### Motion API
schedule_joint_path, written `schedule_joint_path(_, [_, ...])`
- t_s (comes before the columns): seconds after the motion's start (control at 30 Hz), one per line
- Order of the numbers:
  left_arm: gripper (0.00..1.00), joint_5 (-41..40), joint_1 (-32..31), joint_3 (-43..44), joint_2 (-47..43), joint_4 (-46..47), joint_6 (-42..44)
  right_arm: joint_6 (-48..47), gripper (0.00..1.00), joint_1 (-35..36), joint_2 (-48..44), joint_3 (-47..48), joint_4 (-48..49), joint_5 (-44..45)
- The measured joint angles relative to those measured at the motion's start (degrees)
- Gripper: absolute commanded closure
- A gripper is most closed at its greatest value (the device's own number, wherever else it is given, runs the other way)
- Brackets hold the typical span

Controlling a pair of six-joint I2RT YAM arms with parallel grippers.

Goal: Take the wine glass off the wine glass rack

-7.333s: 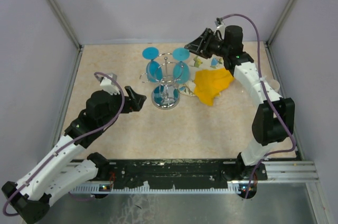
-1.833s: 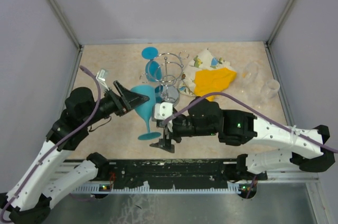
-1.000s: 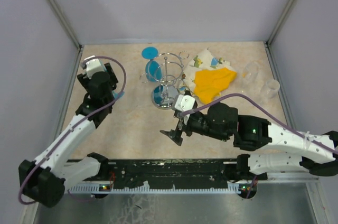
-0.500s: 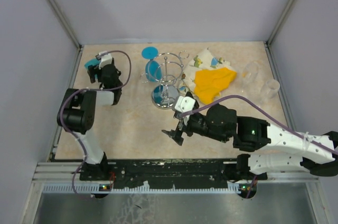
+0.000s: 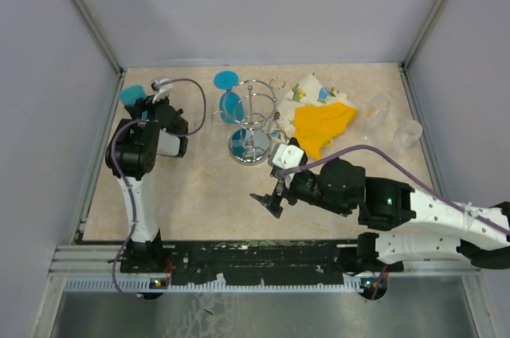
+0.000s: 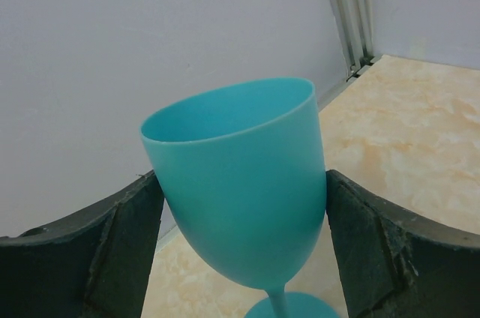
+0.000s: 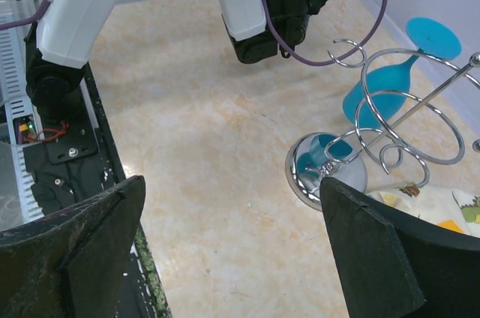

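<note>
A teal wine glass stands upright between the fingers of my left gripper, which press the bowl on both sides; its foot shows just below. From above, this wine glass and my left gripper are at the table's far left, by the wall. The chrome wine glass rack stands mid-table, with a second blue glass hanging upside down on its left arm. My right gripper hovers open and empty in front of the rack, its jaws wide apart.
A yellow cloth and a patterned cloth lie right of the rack. Two clear cups sit near the right wall. The left wall stands close behind the held glass.
My left arm has folded back and carried the teal glass to the far left corner by the wall. The right gripper has moved well toward the near edge and opened fully.
</note>
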Motion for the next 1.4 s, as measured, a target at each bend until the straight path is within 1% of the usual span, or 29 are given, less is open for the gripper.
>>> schedule_joint_path(0.23, [0.01,-1.07,0.11,0.09,0.42,0.33,0.48,0.0,0.01,-0.24,-0.04,-0.35,-0.04,-0.02])
schedule_joint_path(0.7, [0.0,-3.26,-0.55,-4.11,-0.79,0.42,-1.68,0.02,0.01,-0.46,-0.17,-0.35,-0.02,-0.07])
schedule_joint_path(1.0, [0.0,-4.59,-2.16,-7.96,-5.99,0.44,-2.49,0.04,0.01,-0.46,-0.55,-0.37,0.04,-0.44])
schedule_joint_path(1.17, [0.0,-6.36,-2.69,-12.87,-9.64,0.5,-3.43,0.07,0.01,-0.46,-0.55,-0.37,0.04,-0.63])
schedule_joint_path(1.4, [0.0,-8.2,-3.48,-14.51,-10.1,0.52,-3.98,0.35,0.01,-0.46,-1.27,-0.35,-0.02,-1.38])
